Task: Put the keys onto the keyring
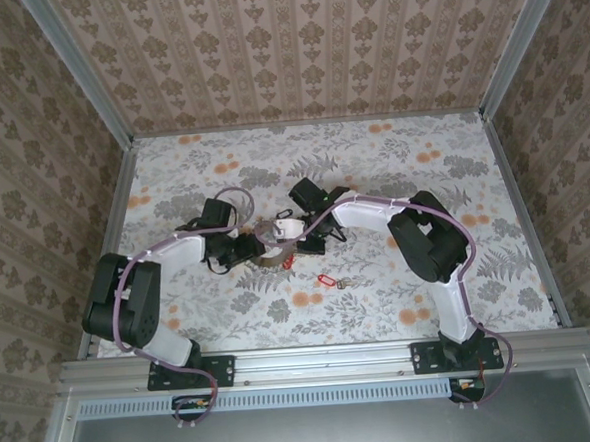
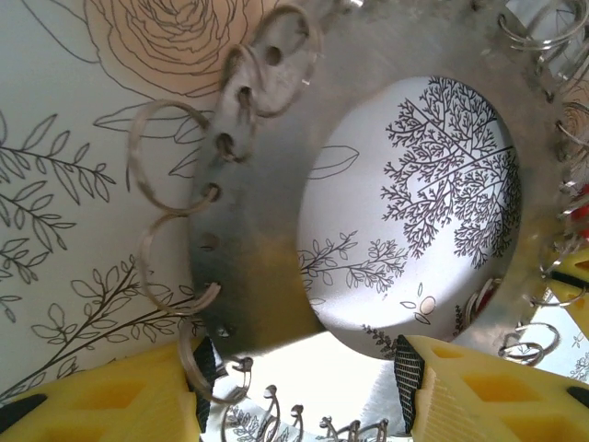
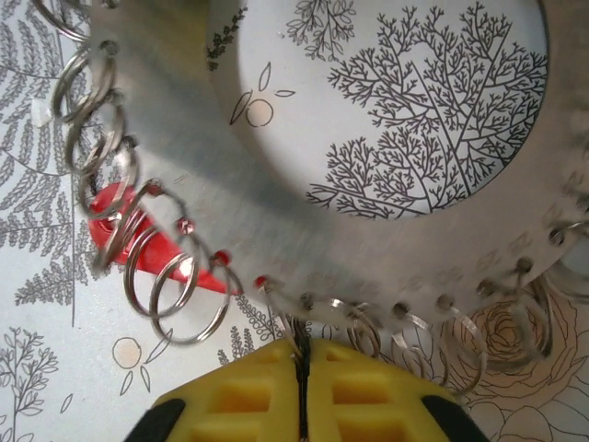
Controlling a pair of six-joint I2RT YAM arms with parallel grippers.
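Fringing the keyring [image 3: 276,226]: split rings [image 3: 138,267], red key [image 3: 106,207].

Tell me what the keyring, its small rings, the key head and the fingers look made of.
Keyring: metal, a dull, brushed grey sheet with holes punched along the rim.
Small rings: bright thin wire, steel by its look.
Key head: probably plastic, smooth solid red.
Fingers: matt yellow, likely moulded or printed plastic, with recessed pockets; black pads, perhaps rubber.
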